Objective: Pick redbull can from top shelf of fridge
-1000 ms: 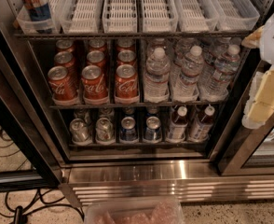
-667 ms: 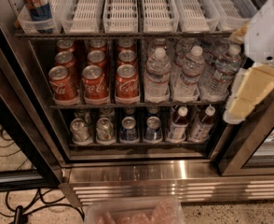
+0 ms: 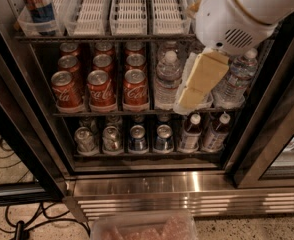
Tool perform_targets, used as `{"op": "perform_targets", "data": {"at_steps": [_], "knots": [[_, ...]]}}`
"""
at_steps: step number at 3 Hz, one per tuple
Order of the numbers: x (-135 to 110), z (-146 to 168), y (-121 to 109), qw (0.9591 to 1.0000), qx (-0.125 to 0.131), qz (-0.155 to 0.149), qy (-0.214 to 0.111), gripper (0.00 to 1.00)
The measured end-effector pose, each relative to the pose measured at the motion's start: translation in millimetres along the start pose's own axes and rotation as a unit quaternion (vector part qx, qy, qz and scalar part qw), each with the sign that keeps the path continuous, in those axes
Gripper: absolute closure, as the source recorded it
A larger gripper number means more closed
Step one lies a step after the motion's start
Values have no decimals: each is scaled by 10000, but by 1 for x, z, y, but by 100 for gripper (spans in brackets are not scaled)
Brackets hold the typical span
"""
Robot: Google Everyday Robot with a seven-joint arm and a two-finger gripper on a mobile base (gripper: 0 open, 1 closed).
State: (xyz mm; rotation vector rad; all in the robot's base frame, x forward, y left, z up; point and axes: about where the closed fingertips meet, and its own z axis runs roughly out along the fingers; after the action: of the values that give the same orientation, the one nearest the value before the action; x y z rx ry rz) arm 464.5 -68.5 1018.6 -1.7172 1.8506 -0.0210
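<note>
The redbull can (image 3: 37,4), tall, slim, blue and silver with red markings, stands in a clear plastic tray (image 3: 29,26) at the far left of the top shelf (image 3: 107,36), its top cut off by the frame edge. Long white slotted trays (image 3: 129,9) fill the rest of that shelf. My gripper (image 3: 189,99), cream coloured below a white arm housing (image 3: 237,14), hangs in front of the water bottles on the middle rack. It is well to the right of the can and lower. It holds nothing that I can see.
Red cola cans (image 3: 102,86) and water bottles (image 3: 168,81) fill the middle rack. Small cans (image 3: 137,136) and small bottles (image 3: 189,131) stand on the lowest rack. The steel louvred base (image 3: 187,199), a clear plastic container (image 3: 142,226), floor cables (image 3: 7,156) and the glass door frame (image 3: 272,134) surround the opening.
My arm has swung in from the right edge to the left, and now covers the top right trays and some water bottles. The can has not moved.
</note>
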Motion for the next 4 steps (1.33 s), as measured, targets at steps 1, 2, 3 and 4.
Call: {"op": "perform_targets", "data": {"at_steps": [1, 2, 3, 4], "knots": [[0, 0, 0, 10000, 0, 0, -2, 0], [-26, 9, -5, 9991, 122, 14, -402, 0], [-95, 22, -13, 9920, 221, -255, -1216, 0], [-159, 28, -12, 9806, 180, -555, -1872, 0]]}}
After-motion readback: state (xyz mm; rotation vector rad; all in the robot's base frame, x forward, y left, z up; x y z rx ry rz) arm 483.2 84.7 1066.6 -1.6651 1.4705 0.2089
